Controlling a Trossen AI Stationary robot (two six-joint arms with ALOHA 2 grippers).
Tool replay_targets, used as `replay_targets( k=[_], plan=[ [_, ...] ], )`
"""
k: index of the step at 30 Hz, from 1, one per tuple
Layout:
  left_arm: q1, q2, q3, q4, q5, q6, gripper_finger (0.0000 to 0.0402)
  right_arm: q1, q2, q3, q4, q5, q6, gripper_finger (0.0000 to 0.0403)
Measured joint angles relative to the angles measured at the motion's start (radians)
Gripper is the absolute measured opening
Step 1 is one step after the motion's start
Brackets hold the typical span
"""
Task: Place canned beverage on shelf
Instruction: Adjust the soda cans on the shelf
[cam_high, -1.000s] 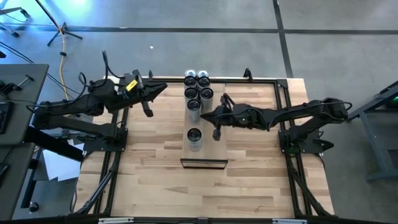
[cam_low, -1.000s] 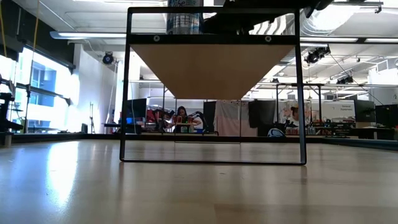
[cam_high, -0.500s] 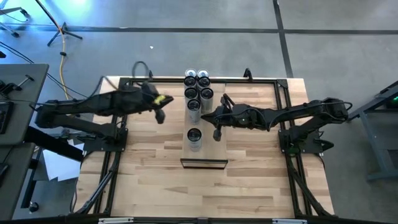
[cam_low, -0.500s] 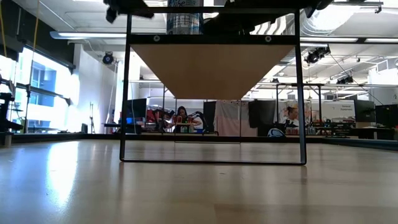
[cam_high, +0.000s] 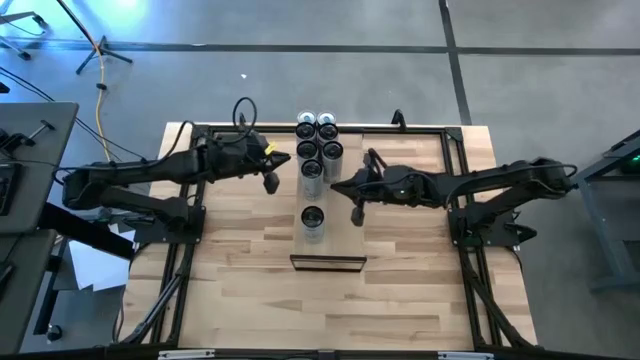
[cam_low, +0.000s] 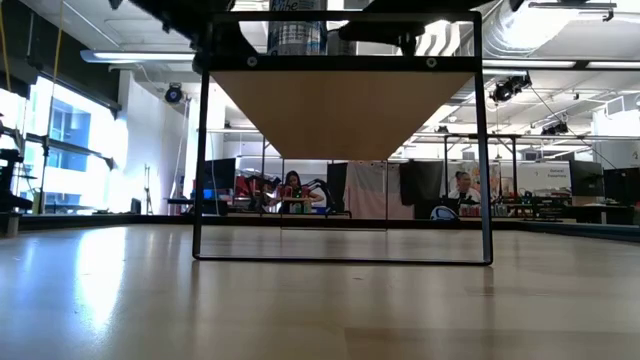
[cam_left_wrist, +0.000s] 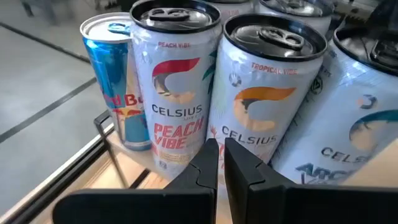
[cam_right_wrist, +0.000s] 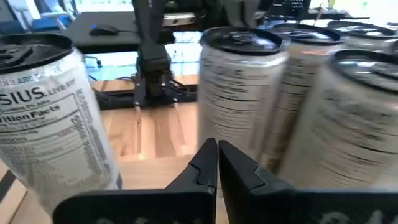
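Several tall cans (cam_high: 318, 150) stand upright in a cluster on the far half of the shelf (cam_high: 345, 240), a raised light-wood platform. One more can (cam_high: 313, 222) stands alone nearer its dark near end. My left gripper (cam_high: 270, 182) is shut and hovers left of the cluster, a gap away. Its wrist view shows a blue can (cam_left_wrist: 115, 87) and white Celsius cans (cam_left_wrist: 176, 87) ahead of the shut fingers (cam_left_wrist: 217, 158). My right gripper (cam_high: 357, 213) is shut and hangs right of the lone can (cam_right_wrist: 43, 106), with the cluster (cam_right_wrist: 242, 93) also ahead. Neither touches a can.
The shelf stands on a black metal frame (cam_low: 205, 150) over the butcher-block tabletop (cam_high: 250, 290). A black rail frame (cam_high: 455, 140) runs along the table's edges. In the low view the lone can (cam_low: 296, 30) shows above the shelf's underside (cam_low: 340, 110); people sit far behind.
My left gripper has swung down and toward the table's right, close to the can cluster, tipping from about level to somewhat downward, and has stayed shut. My right gripper has drawn back a little toward the table's right edge. The cans have not moved.
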Motion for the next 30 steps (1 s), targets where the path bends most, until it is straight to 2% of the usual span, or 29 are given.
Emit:
replay_targets(
  k=[5, 12, 30],
  plan=[
    [0.003, -0.032, -0.109, 0.165, 0.001, -0.035, 0.0000, -0.001, -0.061, 0.000, -0.042, 0.012, 0.000, 0.0000],
    [0.011, 0.000, -0.147, 0.277, 0.024, -0.018, 0.0000, -0.001, -0.091, 0.000, -0.057, 0.026, -0.001, 0.0000],
    [0.014, 0.054, -0.148, 0.356, 0.111, 0.006, 0.0000, -0.019, -0.091, 0.000, -0.054, 0.053, 0.024, 0.0000]
  ],
)
